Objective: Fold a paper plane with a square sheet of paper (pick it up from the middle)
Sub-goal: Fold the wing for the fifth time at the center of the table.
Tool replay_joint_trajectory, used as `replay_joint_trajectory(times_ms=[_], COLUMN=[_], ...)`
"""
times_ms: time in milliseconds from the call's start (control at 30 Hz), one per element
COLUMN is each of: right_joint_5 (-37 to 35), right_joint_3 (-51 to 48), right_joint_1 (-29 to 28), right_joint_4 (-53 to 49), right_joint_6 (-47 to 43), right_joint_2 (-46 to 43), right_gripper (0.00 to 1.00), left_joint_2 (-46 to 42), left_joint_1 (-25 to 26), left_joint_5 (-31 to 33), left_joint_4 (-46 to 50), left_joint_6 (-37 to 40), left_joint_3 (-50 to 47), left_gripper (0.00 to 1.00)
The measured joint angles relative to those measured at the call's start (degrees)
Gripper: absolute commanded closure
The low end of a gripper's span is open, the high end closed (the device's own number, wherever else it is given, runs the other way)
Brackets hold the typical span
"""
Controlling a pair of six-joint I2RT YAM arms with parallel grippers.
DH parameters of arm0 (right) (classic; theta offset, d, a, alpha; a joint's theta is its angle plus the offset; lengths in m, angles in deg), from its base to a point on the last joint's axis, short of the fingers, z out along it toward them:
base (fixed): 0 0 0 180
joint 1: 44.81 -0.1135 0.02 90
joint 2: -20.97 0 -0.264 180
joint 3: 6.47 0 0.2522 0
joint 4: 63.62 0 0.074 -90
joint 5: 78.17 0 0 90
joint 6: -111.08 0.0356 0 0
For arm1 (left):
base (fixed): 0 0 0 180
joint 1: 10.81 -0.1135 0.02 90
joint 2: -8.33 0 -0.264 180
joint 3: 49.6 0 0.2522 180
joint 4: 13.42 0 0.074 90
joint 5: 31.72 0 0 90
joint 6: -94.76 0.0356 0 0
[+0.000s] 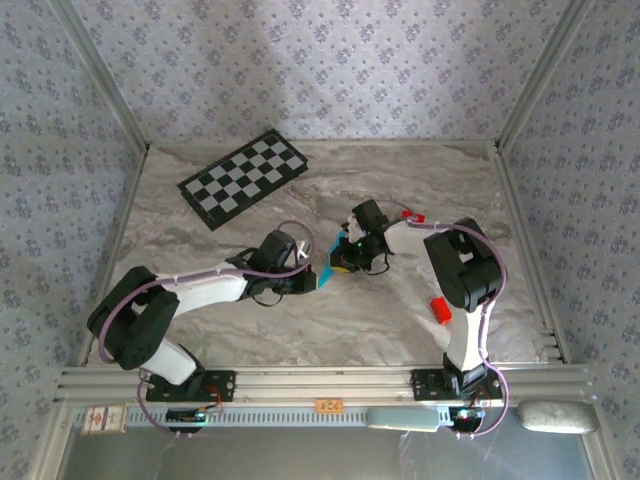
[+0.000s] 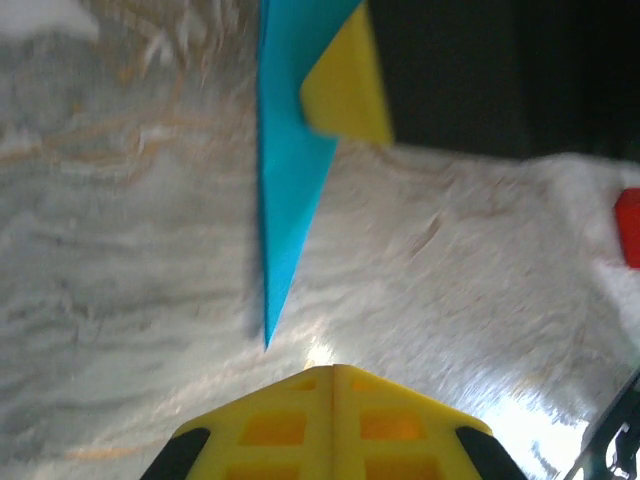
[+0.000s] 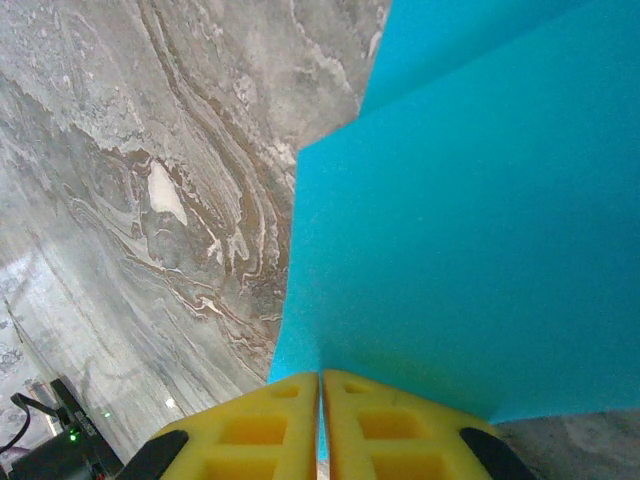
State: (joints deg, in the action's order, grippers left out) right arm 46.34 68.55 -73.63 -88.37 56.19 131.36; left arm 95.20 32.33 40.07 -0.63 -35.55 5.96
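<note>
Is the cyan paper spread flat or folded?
Folded: the cyan paper tapers to a sharp point, and two layers overlap above the right pincer.

The right hand (image 3: 320,380) pinches the folded cyan paper (image 3: 470,230) above the marbled table (image 3: 150,150).

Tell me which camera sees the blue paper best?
The right wrist camera. The blue paper is big and close there, with a folded layer showing, pinched in the right gripper. The left wrist camera shows it as a thin pointed strip; the top camera shows it as a tiny sliver.
</note>
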Motion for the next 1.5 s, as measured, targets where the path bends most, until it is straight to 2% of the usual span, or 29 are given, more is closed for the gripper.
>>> replay_joint_trajectory(times_ms=[433,867,1233,1500], right_joint_5=[1.01,1.07,-3.37,-5.16], right_joint_3=[-0.63,-0.63,5.35,5.73], right_joint_1=[-0.59,1.09,3.82,3.93], right_joint_4=[2.08,2.36,-1.05,-2.78], right_joint_6=[0.02,-0.57,-5.73,-7.74], right_joint_2=[0.0,-0.66,-0.02,1.6], right_gripper=[0.87,0.86,0.86,0.86], left_joint_2=[12.59,14.45,14.45,14.36], left_joint_1=[-0.04,-0.33,-0.37,-0.37], left_joint_5=[0.31,0.07,-0.2,-0.22], left_joint_4=[-3.69,-3.19,-3.28,-3.23], left_joint_6=[-3.28,-5.27,-5.84,-5.77], left_joint_3=[5.2,6.47,6.38,6.4], left_gripper=[1.0,1.0,1.0,1.0])
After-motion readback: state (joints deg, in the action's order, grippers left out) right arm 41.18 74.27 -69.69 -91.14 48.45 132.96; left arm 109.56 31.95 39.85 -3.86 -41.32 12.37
